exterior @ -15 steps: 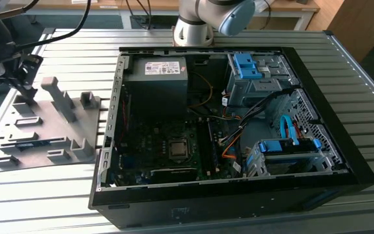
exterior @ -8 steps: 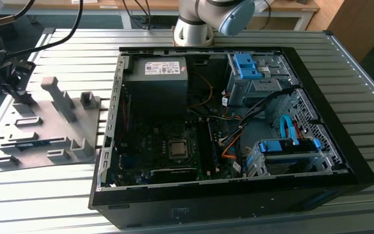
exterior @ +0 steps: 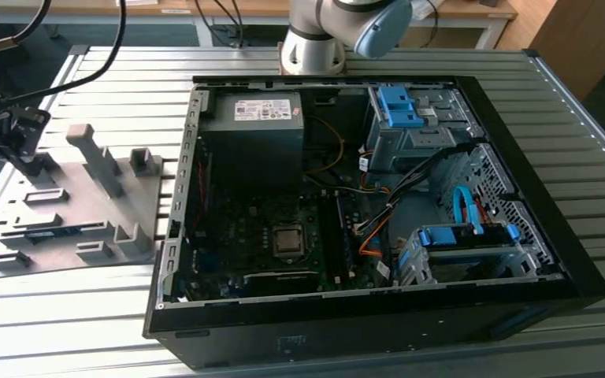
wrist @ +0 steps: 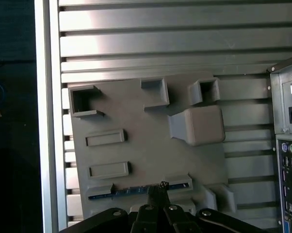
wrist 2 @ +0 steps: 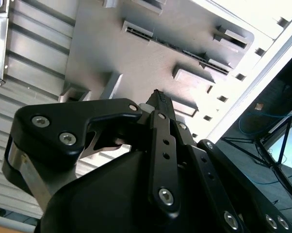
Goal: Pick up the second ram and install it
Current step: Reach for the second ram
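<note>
Gripper [wrist: 159, 189] is seen closed on nothing, fingertips together, held over the grey tray [wrist: 151, 145]; the second ram [wrist: 129, 191] is kept on edge in its slot, likely so the top edge can be pinched, computer case [exterior: 387, 339] open alongside

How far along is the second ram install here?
Early. The ram lies in its tray slot, not yet picked up. The gripper hangs over it, shut and holding nothing. Nothing of the install into the case shows done.
</note>
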`<state>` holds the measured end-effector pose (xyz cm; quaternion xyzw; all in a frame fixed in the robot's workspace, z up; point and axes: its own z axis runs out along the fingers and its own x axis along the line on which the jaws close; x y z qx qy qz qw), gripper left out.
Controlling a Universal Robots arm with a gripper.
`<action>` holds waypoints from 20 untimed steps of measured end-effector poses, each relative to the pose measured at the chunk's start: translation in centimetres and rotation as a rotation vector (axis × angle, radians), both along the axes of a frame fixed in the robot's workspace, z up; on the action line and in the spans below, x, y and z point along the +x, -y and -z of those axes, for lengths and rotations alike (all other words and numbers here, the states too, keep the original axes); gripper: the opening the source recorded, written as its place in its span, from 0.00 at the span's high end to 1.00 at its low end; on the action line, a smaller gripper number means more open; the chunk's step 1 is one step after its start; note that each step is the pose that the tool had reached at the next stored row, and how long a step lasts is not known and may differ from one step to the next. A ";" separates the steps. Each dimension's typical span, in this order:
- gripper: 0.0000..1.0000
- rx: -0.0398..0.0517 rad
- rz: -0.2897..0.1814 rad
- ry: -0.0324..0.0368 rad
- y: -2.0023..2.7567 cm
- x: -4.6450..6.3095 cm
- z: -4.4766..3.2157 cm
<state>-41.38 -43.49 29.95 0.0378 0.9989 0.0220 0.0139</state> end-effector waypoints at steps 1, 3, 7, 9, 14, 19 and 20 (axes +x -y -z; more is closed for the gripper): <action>0.90 0.0000 0.000 -0.0001 0.05 -0.1 0.09; 0.90 -0.0001 0.000 -0.0001 0.16 -0.2 0.28; 0.90 -0.0001 0.000 0.0000 0.31 -0.3 0.65; 0.90 -0.0001 0.000 0.0000 0.38 -0.3 0.84; 0.90 -0.0001 0.000 -0.0001 0.54 -0.4 1.29; 0.90 0.0000 0.000 0.0000 0.68 -0.5 1.69; 0.90 -0.0001 0.000 -0.0001 0.72 -0.5 1.79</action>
